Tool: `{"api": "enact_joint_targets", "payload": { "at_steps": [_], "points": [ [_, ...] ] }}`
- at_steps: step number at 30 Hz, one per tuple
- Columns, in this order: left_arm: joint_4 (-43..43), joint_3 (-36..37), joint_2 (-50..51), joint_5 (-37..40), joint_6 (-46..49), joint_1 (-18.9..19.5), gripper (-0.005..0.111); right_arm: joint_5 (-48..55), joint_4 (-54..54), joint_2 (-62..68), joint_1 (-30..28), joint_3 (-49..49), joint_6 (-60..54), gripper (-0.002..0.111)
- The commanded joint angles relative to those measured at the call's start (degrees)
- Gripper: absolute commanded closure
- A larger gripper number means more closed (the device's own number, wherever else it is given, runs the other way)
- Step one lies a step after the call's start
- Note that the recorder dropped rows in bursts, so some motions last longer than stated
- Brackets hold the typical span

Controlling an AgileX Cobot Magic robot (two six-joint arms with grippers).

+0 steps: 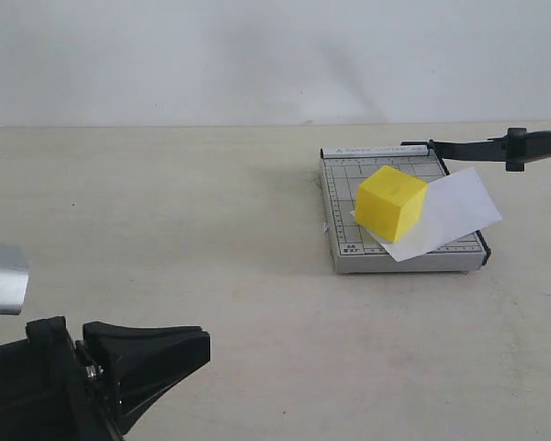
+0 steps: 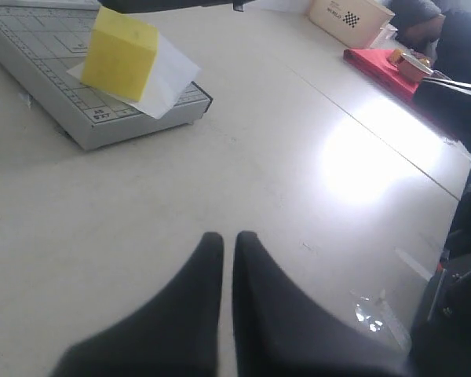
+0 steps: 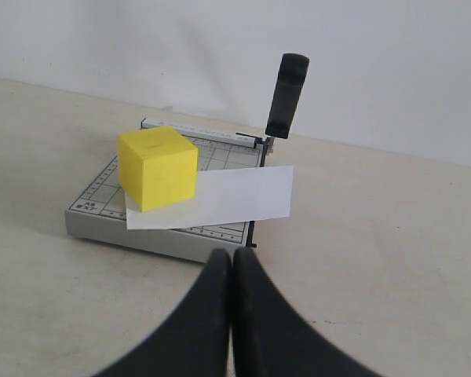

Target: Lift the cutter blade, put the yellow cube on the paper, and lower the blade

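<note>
The cutter blade (image 3: 286, 94) stands raised, swung out to the right from its hinge at the far corner of the grey gridded cutter base (image 3: 94, 206). The right gripper (image 3: 232, 258), pinched together and empty, faces it and is probably the nearer arm to press it down. The left gripper (image 2: 228, 238), also closed and empty, waits at the exterior view's lower left, well apart. The yellow cube (image 3: 157, 169) rests on the paper (image 3: 243, 196) at centre right, with open pale tabletop (image 1: 165, 202) around the cutter.
</note>
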Motion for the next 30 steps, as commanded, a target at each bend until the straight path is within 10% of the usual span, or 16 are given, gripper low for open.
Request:
{"api": "enact_joint_targets", "payload": {
  "at_steps": [1,16,30],
  "points": [
    [-0.2,0.2,-0.2,-0.9,0.5,-0.1,0.101,-0.2,0.2,-0.3,0.0,0.0,0.1,0.108],
    [2.1,0.2,-5.3,-1.1,2.3,-0.1,0.101,-0.2,0.2,-0.3,0.0,0.0,0.1,0.108],
    [4.9,0.2,-41.5,29.8,8.0,0.2,0.101,-0.2,0.2,-0.3,0.0,0.0,0.1,0.108]
  ]
}}
